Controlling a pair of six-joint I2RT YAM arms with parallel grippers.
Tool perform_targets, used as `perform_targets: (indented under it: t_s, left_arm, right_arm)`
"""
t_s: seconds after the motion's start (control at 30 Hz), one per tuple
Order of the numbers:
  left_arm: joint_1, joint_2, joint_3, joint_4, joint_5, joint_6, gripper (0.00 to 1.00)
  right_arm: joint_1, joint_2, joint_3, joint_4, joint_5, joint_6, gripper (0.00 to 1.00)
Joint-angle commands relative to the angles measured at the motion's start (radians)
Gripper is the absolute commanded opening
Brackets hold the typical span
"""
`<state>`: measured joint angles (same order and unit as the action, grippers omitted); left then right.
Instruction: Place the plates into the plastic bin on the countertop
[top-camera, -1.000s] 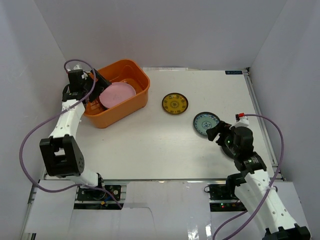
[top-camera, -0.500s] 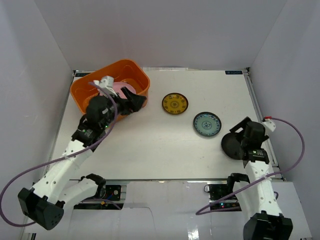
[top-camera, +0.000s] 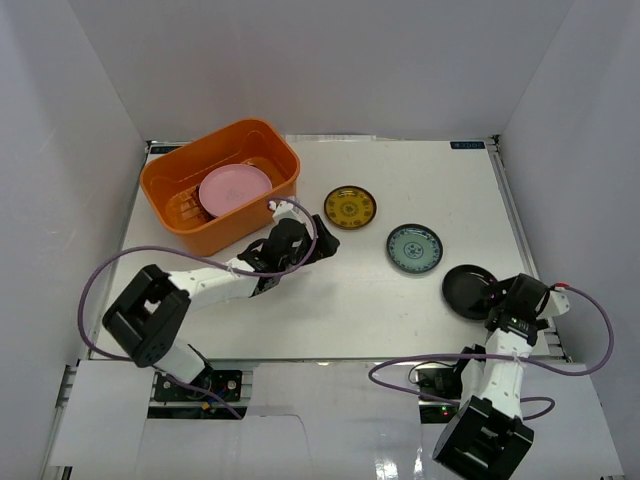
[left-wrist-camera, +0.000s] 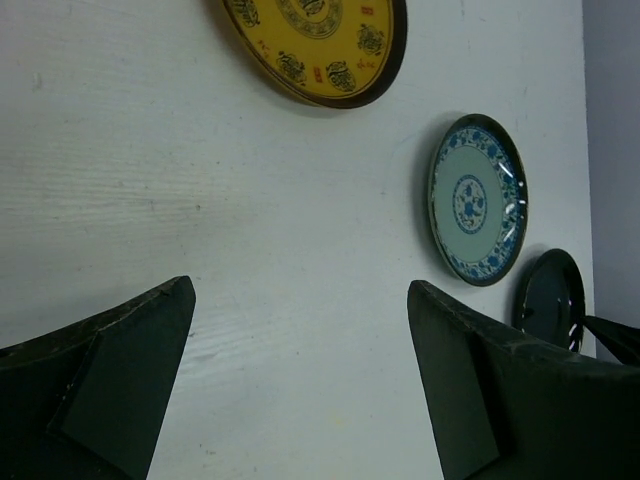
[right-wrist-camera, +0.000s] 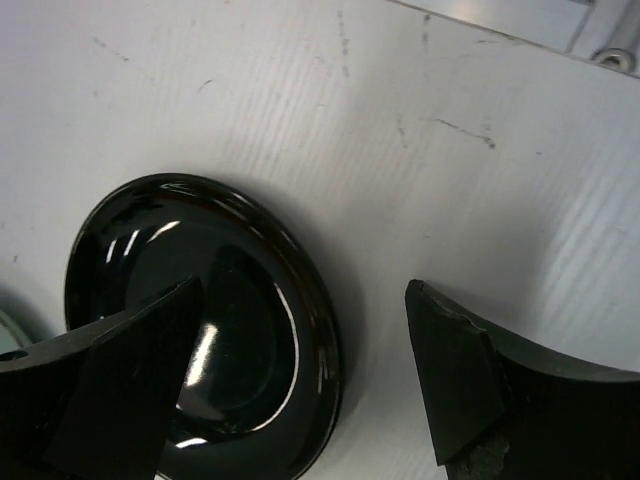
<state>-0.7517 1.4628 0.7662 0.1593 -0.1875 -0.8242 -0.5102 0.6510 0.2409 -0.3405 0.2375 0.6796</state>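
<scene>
Only the overhead view takes in the plastic bin (top-camera: 220, 232), standing far-left on the surface (top-camera: 380, 310) with the pink plate (top-camera: 234, 188) lying inside. The left wrist view shows the left tool (left-wrist-camera: 300, 300) spread wide and empty above bare surface. Beyond it lie the gold-patterned plate (left-wrist-camera: 315, 40), the blue-green patterned plate (left-wrist-camera: 478, 200) and the glossy black plate (left-wrist-camera: 548, 300). The right wrist view shows the right tool (right-wrist-camera: 305, 300) wide open, gripping nothing, one finger crossing the glossy black plate — contact unclear — beside fine scratches. Plain white walls (top-camera: 350, 70) close three sides.
</scene>
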Motion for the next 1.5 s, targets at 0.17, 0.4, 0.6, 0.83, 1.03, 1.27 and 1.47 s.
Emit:
perform_targets:
  t_s: [0.17, 0.4, 0.6, 0.83, 1.03, 1.27, 1.47]
  left_arm:
    - [0.005, 0.334, 0.191, 0.125, -0.05, -0.105, 0.98]
    - [0.008, 0.494, 0.283, 0.157, -0.147, -0.148, 0.96]
    - [0.021, 0.576, 0.372, 0.111, -0.182, -0.22, 0.9]
    - [0.032, 0.617, 0.41, 0.1, -0.239, -0.256, 0.6]
    - [0.045, 0.645, 0.455, 0.065, -0.26, -0.231, 0.25]
    - [0.038, 0.593, 0.403, 0.111, -0.234, -0.141, 0.0]
    - [0.02, 0.176, 0.167, 0.285, -0.202, -0.04, 0.0]
  right_arm:
    - [-0.002, 0.096, -0.132, 0.184, -0.317, 0.061, 0.6]
    - [-0.008, 0.119, -0.149, 0.221, -0.244, 0.032, 0.19]
    - [-0.01, 0.03, -0.101, 0.192, -0.217, 0.017, 0.08]
    - [-0.008, -0.149, 0.032, 0.083, -0.347, -0.011, 0.08]
    - [0.002, -0.243, 0.069, 0.063, -0.482, 0.037, 0.08]
    - [0.025, -0.26, 0.143, 0.139, -0.587, 0.072, 0.08]
    - [0.025, -0.18, 0.233, 0.297, -0.733, 0.103, 0.08]
